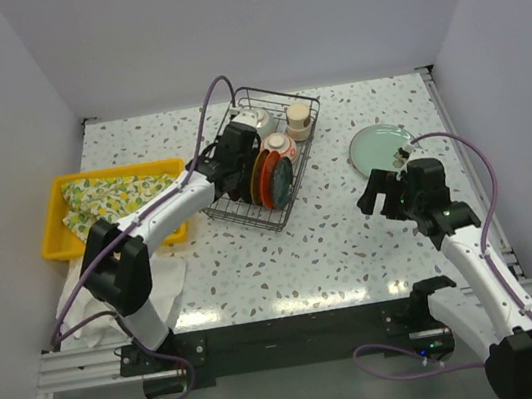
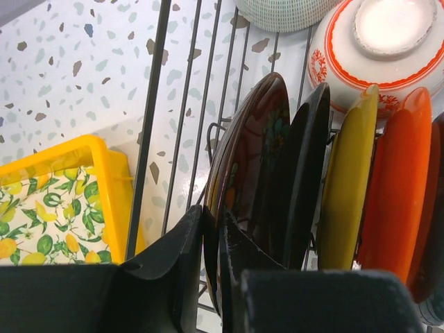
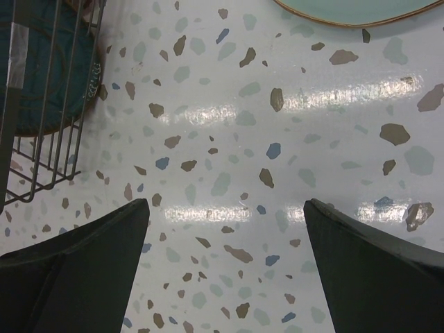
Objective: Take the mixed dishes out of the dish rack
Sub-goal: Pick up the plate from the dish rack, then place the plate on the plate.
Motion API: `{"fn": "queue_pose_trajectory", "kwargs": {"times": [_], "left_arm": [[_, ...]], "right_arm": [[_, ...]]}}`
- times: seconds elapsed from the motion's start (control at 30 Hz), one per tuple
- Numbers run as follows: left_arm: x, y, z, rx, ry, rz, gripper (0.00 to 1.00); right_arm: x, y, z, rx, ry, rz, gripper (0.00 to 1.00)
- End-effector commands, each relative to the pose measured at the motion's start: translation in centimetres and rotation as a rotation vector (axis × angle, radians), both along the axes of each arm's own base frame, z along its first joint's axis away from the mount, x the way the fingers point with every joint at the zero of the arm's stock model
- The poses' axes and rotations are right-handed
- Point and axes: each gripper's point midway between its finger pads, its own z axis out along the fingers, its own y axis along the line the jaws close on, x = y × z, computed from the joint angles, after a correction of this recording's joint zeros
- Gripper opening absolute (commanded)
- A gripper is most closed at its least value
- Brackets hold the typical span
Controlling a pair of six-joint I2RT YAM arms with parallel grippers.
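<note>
The black wire dish rack [image 1: 245, 218] stands at the table's middle back. In it are upright plates: a dark glossy plate [image 2: 251, 156], a black plate [image 2: 305, 166], a yellow plate [image 2: 350, 180] and an orange plate [image 2: 399, 187]. Behind them lie a red-patterned bowl [image 2: 347, 62], a celadon bowl [image 2: 288, 10] and a beige cup [image 1: 300, 118]. My left gripper [image 2: 214, 232] is inside the rack, shut on the dark plate's rim. A grey-green plate [image 1: 381, 146] lies flat on the table at the right. My right gripper [image 3: 225, 202] hangs open just in front of it with nothing between its fingers.
A yellow tray [image 1: 61, 247] holding a lemon-patterned cloth [image 1: 109, 199] sits left of the rack. A white cloth [image 1: 163, 282] lies in front of it near the left arm's base. White walls close in the table on three sides.
</note>
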Motion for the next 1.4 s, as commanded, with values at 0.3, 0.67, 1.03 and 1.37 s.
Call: {"fn": "queue_pose_trajectory", "kwargs": {"times": [0.3,0.67,1.03,1.37], "left_arm": [[-0.3,1.4,11.0,-0.068,-0.251,0.054,0.0],[-2.0,3.6,14.8,-0.083,-0.32,0.084,0.0],[-3.5,4.1,18.1,-0.35,-0.362,0.078,0.0],[-5.8,-2.0,18.7,-0.724,-0.268,-0.173,0.0]], "right_arm": [[-0.2,0.8,1.2,0.023,-0.045,0.045,0.98],[0.6,2.7,3.4,0.097,-0.104,0.124,0.98],[2.4,7.2,7.9,0.346,-0.226,0.266,0.97],[3.2,9.8,11.5,0.53,-0.303,0.344,0.98]]}}
